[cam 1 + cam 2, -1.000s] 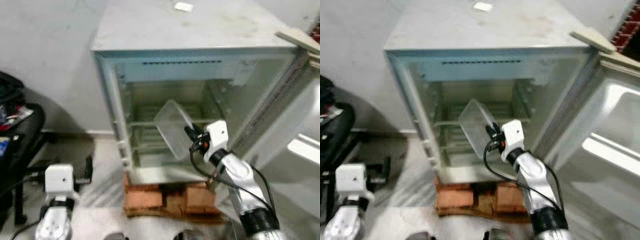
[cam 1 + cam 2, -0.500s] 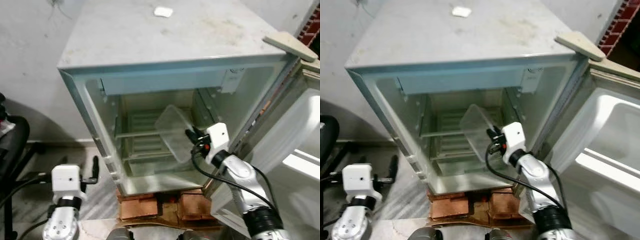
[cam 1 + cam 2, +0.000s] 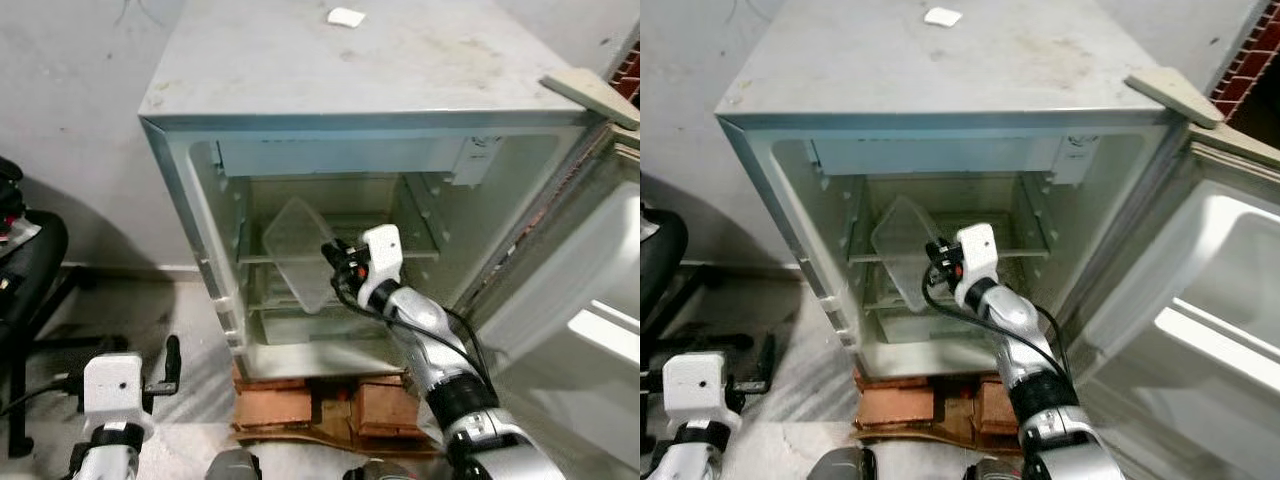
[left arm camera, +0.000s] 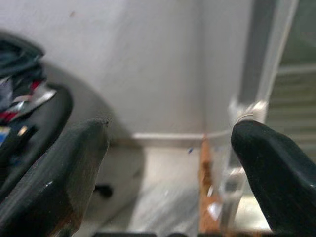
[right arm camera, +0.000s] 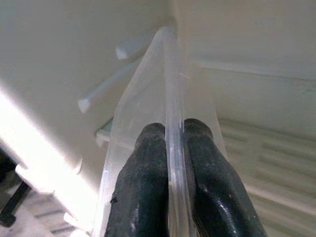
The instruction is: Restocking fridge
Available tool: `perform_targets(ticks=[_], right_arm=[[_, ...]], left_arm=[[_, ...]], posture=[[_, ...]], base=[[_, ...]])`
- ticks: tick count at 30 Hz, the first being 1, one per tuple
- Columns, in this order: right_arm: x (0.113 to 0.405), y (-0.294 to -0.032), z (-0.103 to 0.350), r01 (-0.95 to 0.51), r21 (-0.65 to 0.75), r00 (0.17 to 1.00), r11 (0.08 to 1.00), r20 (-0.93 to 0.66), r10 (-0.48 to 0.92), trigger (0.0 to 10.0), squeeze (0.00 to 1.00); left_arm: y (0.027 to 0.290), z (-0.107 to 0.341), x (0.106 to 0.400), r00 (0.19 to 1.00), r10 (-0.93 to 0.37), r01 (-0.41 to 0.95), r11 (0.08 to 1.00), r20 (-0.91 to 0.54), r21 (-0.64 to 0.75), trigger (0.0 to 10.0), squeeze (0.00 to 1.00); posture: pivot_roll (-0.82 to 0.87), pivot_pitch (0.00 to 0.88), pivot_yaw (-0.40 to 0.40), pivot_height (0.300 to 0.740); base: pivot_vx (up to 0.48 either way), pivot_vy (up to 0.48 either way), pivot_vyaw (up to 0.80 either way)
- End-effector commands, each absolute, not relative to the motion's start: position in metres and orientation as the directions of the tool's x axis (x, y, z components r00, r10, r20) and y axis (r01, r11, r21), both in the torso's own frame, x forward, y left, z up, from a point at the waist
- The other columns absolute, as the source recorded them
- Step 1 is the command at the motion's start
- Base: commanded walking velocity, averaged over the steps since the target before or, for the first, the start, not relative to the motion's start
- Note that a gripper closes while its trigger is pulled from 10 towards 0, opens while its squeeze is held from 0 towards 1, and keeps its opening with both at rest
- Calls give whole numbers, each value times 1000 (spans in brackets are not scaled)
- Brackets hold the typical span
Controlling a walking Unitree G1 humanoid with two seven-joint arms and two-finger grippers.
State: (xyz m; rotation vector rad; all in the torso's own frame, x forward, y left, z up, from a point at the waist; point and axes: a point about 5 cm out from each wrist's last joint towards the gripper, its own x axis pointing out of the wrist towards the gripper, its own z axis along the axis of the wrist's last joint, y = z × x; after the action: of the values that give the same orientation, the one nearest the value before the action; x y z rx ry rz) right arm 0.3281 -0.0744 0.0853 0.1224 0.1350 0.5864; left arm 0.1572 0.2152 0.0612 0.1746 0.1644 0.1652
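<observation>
Against a bare grey wall, a small white fridge (image 3: pixel 350 120) raised on red bricks (image 3: pixel 330 405) stands with its door (image 3: pixel 1200 310) swung wide. The right gripper (image 3: pixel 336 262), pinching the rim of a clear plastic food container (image 3: pixel 298 248), holds it tilted inside the cabinet at the wire shelf (image 3: pixel 1025 250); it looks not yet set down. The left gripper (image 4: pixel 168 163) hangs spread by the floor.

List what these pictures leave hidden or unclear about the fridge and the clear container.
- Clear container: any contents unreadable in the eye views; too transparent and small.
- Container's far end: hidden in the right wrist view behind its own wall, pinched by the right gripper.
- Fridge lower compartment: partly hidden by the right arm.
- Fridge door: cut off by the frame edge.
- Left gripper: open, blurred.
</observation>
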Motion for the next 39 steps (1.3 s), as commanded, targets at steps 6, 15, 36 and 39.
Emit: perform_targets(ticks=[6,15,36,39], right_arm=[[348,-57,96,-464,245,859,851,-111,500,10000,0],[364,-36,107,-247,423,915,872,-194,353,10000,0],[360,7,119,-93,663,911,743,-244,332,10000,0],[358,13,120,-104,669,905,736,-243,349,10000,0]], left_arm=[[218,69,145,965,215,-180,960,-150,215,10000,0],[211,73,131,961,209,-167,960,-179,223,10000,0],[205,77,122,953,220,-169,958,-211,232,10000,0],[205,76,121,951,220,-169,958,-216,233,10000,0]], posture=[[237,196,-59,740],[283,246,-63,740],[315,274,-74,740],[319,279,-75,740]], base=[[0,0,0],[0,0,0],[0,0,0],[0,0,0]])
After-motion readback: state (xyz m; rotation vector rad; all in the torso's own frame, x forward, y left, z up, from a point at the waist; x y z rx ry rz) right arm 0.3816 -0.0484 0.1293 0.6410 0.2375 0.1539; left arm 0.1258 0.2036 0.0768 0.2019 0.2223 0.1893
